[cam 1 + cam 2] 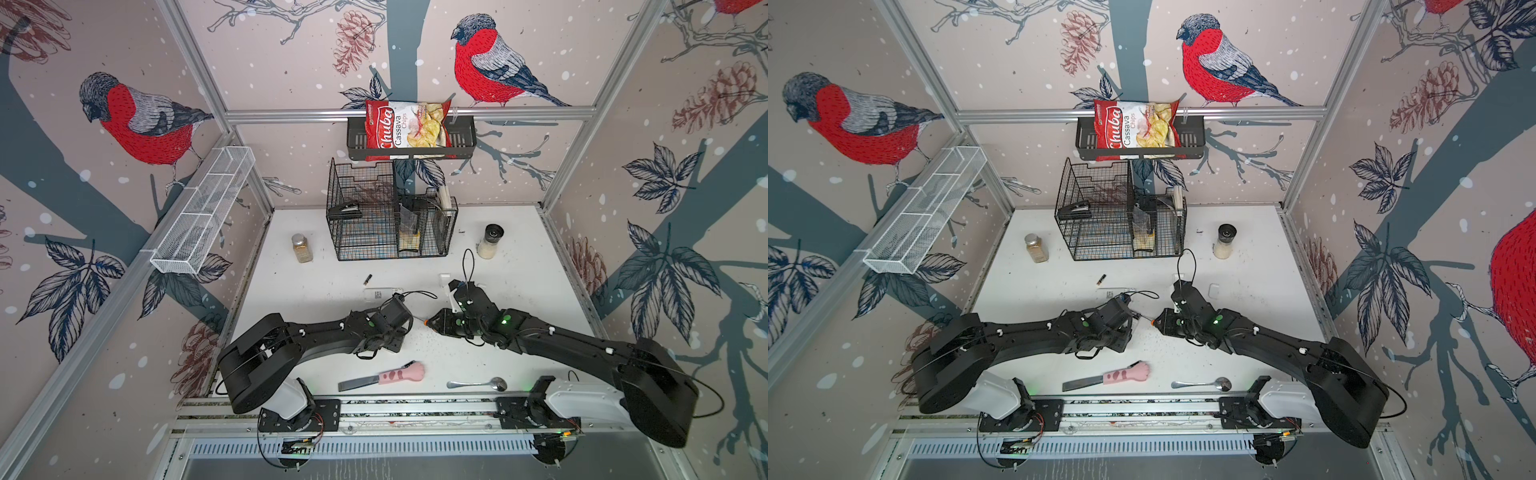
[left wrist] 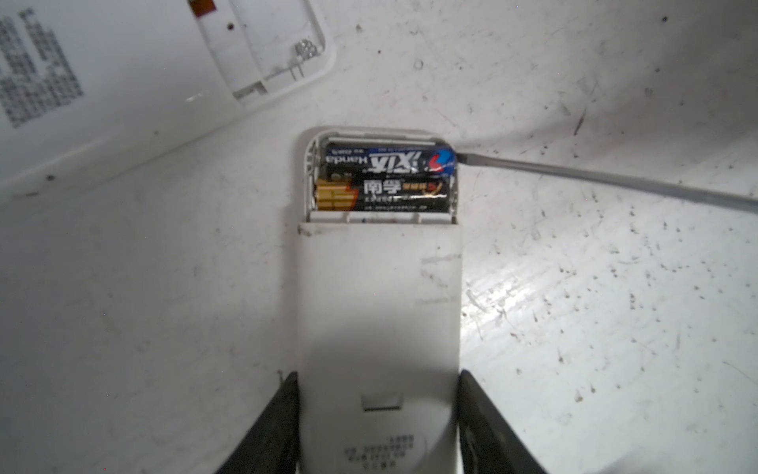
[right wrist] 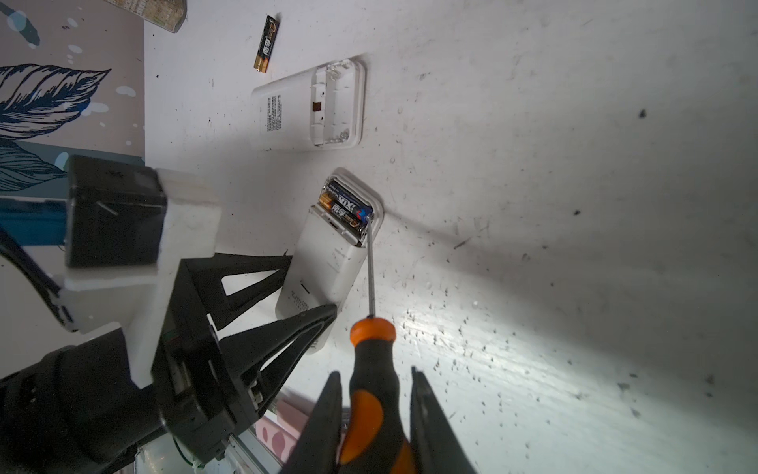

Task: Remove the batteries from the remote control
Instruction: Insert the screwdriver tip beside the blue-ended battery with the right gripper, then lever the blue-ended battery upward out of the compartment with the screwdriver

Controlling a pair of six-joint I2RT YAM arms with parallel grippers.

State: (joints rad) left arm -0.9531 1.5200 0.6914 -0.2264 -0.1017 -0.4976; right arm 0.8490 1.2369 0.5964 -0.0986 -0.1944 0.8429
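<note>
Left wrist view: the left end effector is clamped on the white remote control, whose open compartment holds two batteries side by side. The right end effector grips a screwdriver (orange-and-black handle), tip touching one battery's end. A third battery lies loose on the surface near a second remote.

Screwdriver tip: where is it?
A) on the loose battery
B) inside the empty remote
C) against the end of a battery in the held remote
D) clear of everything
C: the left wrist view shows the screwdriver tip at the end of the blue-tipped battery in the remote that the left gripper clamps.
</note>
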